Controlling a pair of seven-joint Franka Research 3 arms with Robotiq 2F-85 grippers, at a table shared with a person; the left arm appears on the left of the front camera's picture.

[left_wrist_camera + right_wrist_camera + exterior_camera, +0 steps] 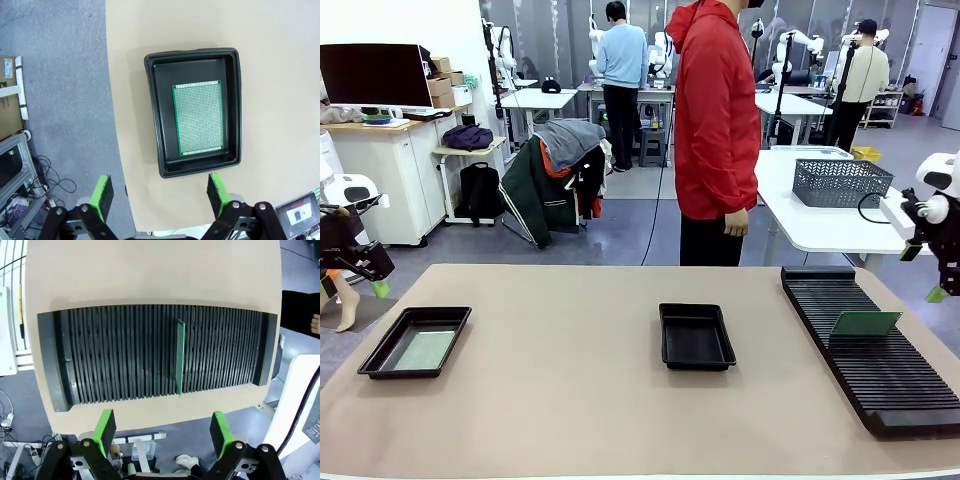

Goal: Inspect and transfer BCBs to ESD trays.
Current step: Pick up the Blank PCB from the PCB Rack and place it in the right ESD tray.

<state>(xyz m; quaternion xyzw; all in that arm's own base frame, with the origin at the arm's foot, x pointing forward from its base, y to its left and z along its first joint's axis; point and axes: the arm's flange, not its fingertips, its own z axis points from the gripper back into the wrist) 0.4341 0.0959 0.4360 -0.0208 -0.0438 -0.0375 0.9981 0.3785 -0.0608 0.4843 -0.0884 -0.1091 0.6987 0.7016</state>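
Left pincer (160,190) agape — beige table (570,400), grey lab floor (630,235)

A smooth beige worktop (570,410) lies at six o'clock, with glossy grey floor (630,225) behind it. At ten o'clock a white cabinet (380,180) carries a black flat monitor (375,75). At two o'clock a white table (800,220) holds a grey wire mesh basket (840,182).

There were two ESD trays, a tray (380,352) at nine o'clock and a tray (696,340) at the centre; two BCBs, a board (425,350) at nine o'clock and a board (865,323) at three o'clock; one slotted rack (890,385); three people, two near twelve and one at two o'clock.
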